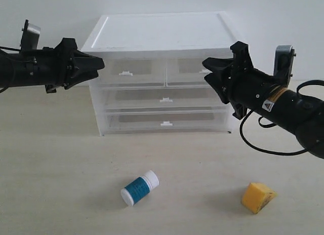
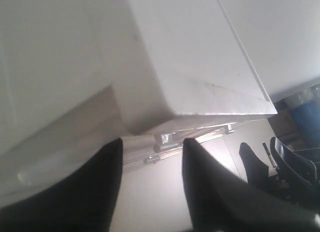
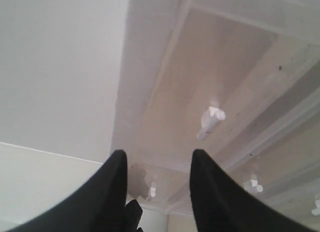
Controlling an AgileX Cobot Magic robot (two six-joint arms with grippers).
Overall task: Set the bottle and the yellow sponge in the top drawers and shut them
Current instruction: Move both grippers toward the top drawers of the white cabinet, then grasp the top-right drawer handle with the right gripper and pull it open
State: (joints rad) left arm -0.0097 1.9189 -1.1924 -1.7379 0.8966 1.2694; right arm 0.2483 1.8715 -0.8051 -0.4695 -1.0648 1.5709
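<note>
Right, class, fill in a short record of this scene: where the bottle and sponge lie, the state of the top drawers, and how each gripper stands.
Bottle: on its side on the table, in front of the drawer unit
Yellow sponge: on the table, right of the bottle in the exterior view, apart from it
Top drawers: both shut
Left gripper: open, empty, by the unit's upper left corner
Right gripper: open, empty, at the right top drawer front; contact unclear
</note>
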